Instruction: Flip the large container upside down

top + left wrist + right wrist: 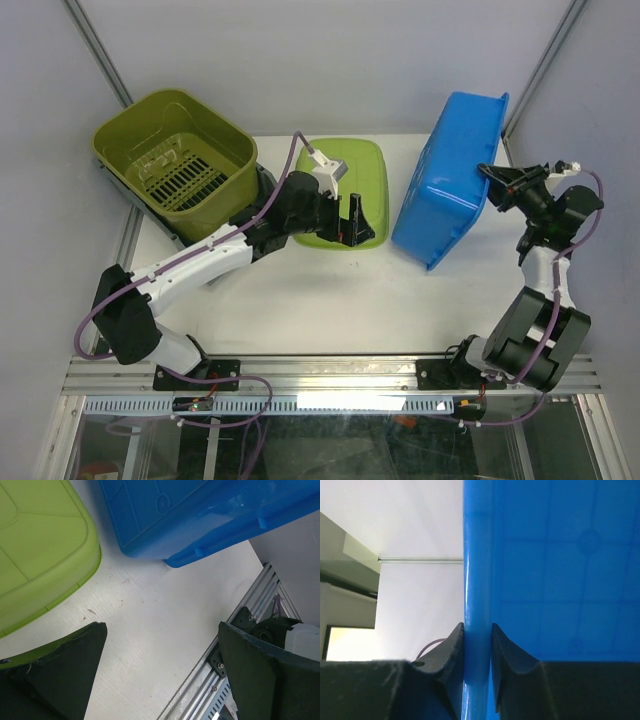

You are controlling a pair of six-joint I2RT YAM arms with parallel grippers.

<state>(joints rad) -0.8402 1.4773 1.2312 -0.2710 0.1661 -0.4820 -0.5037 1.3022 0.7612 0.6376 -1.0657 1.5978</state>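
Right wrist view shows the rim of the blue tub (560, 580) pinched between the fingers of our right gripper (477, 630), propped on edge for flipping, while our left gripper (161, 630) hangs wide open, the tub beyond its fingertips.

Left hand (161, 626) agape; right hand (477, 628) clamped.

No readable text, labels, brands, numbers or signs in any view.
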